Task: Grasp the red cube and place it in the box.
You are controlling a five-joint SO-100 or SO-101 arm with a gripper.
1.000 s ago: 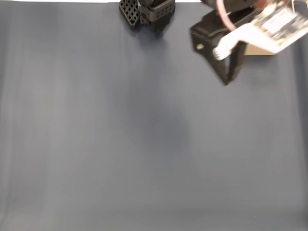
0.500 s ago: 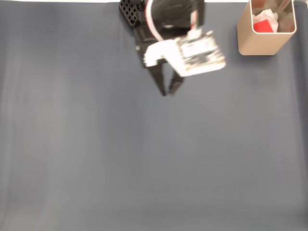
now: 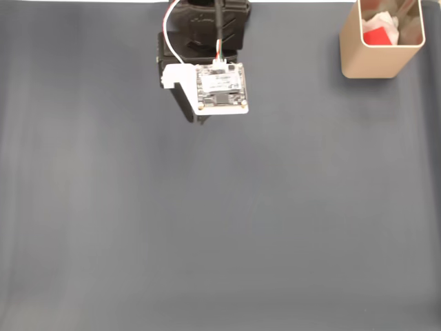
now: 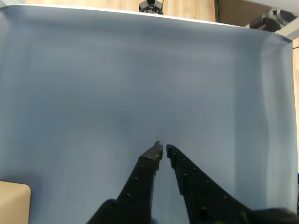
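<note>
In the fixed view, the red cube (image 3: 375,36) lies inside the beige box (image 3: 368,65) at the top right corner of the cloth, beside something white. My gripper (image 3: 198,118) hangs at the top centre, well left of the box, under the white camera board. In the wrist view my gripper (image 4: 163,148) points over bare blue-grey cloth; its black fingers are shut, tips nearly touching, with nothing between them. A corner of the box (image 4: 14,203) shows at the lower left of that view.
The arm's black base (image 3: 207,17) sits at the top edge of the fixed view. A dark blue-grey cloth (image 3: 220,221) covers the table. In the wrist view a wooden floor and a stand (image 4: 150,6) lie beyond the cloth's far edge.
The arm has swung left from above the box to the top centre. The cube now lies in the box. The fingers, together half a second ago, are still together.
</note>
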